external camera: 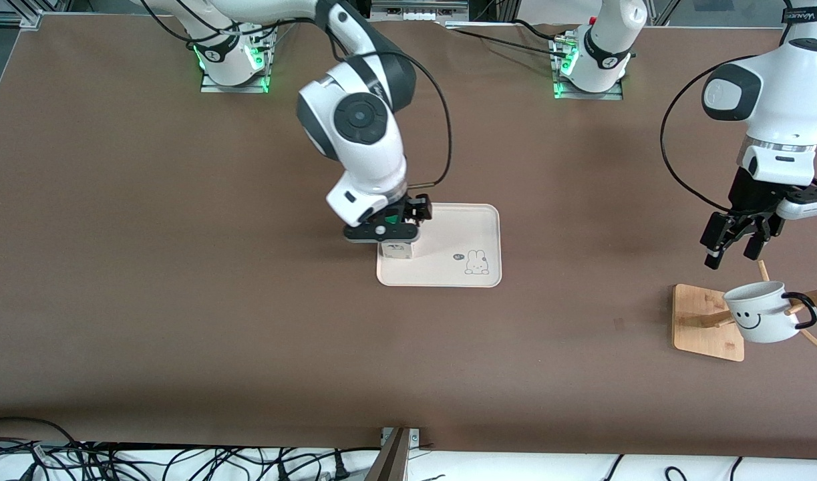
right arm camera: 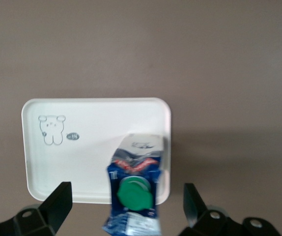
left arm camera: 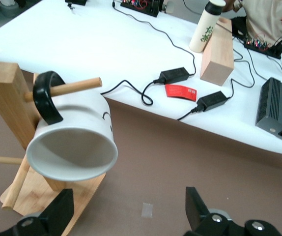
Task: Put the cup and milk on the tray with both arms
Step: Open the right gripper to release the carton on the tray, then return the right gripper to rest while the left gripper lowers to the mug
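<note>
The milk carton [right arm camera: 133, 194] stands on the cream tray [external camera: 475, 227] mid-worktop, at the tray's end toward the right arm. The right gripper [external camera: 389, 230] hovers over it, fingers apart and clear of it. The smiley mug [external camera: 761, 311] hangs by its handle on a peg of the wooden rack [external camera: 707, 322] near the worktop's corner at the left arm's end. The left gripper [external camera: 734, 246] hovers above it, fingers spread. If it pulls askew, I'd guess the handle snags and tips the rack.

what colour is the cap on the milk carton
Green; the milk's cap shows best in the right wrist view.
</note>
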Robot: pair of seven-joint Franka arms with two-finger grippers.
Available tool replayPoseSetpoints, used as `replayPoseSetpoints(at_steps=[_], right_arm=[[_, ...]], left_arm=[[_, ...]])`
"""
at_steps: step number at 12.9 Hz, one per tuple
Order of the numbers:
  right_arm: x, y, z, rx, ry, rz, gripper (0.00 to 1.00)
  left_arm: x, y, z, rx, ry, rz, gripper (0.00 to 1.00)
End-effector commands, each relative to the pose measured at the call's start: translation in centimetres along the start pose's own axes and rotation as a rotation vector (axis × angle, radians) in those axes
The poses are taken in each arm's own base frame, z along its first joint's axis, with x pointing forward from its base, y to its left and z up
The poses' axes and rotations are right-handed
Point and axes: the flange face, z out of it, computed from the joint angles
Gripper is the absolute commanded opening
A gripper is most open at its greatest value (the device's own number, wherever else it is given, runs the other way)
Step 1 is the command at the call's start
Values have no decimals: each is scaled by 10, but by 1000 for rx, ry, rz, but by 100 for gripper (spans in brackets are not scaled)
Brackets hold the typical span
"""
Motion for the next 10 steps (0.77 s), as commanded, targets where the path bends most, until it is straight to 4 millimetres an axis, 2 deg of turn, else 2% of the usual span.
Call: replayPoseSetpoints(at_steps=[1, 3, 6, 8, 10], right_arm=[[33, 74, -74, 5, 7, 45, 100], [47, 122, -96, -25, -31, 10, 100], [59, 212, -136, -32, -80, -45, 100], [47, 275, -159, -6, -96, -47, 100], [25, 312, -184, 4, -80, -76, 100]], left_arm=[[-5, -1, 7, 1, 59, -40, 100], [-15, -3, 11, 6, 65, -59, 100], [-22, -6, 20, 14, 67, -75, 100], [-28, -6, 29, 19, 91, -67, 100], [-29, -6, 35, 23, 91, -66, 100]])
